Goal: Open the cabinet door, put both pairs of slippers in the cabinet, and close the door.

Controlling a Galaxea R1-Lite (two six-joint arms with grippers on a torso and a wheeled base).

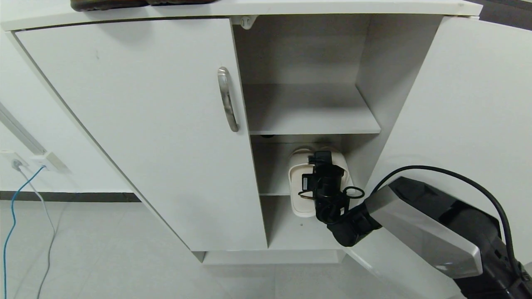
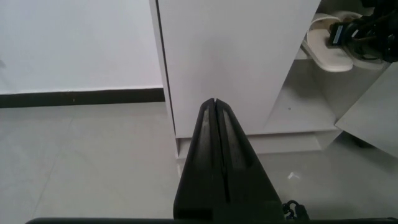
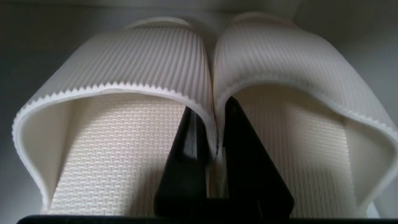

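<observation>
White slippers: The pair of soft white ribbed slippers (image 1: 298,199) is in the open right side of the tall white wooden cabinet (image 1: 374,62). The toes are over the lower white shelf (image 1: 270,178), near its right end. The heels stick out past that shelf's front edge. I cannot tell if the soles sit on it yet.

Right gripper: The black right gripper (image 1: 320,162) is clamped on the two inner sides of the white slippers, squeezing them together. One finger (image 3: 186,149) goes inside each shoe.

Left gripper: The black left gripper (image 2: 214,109) has its fingers pressed together with nothing between them. It hangs low over the pale floor tiles (image 2: 81,162), in front of the closed left door (image 1: 124,124).

Brown slippers: A dark brown pair of slippers (image 1: 108,4) lies at the front edge of the cabinet top, above the closed door.

Step now: It looks like the white pair is being set on the lower shelf.

How to do it well: Push the shoes straight in, flat and low, until the heels are behind the shelf's front edge. If they stick out, the door may bump them. Let the soles rest on the shelf before letting go, or the pair could tip out. Then pull the fingers straight back, so the shoes are not dragged along.

Watch out: The open right door (image 1: 457,104) is just beside the arm, and the upper shelf (image 1: 307,108) is close above.

Left to do: the brown pair, then shutting the door.
</observation>
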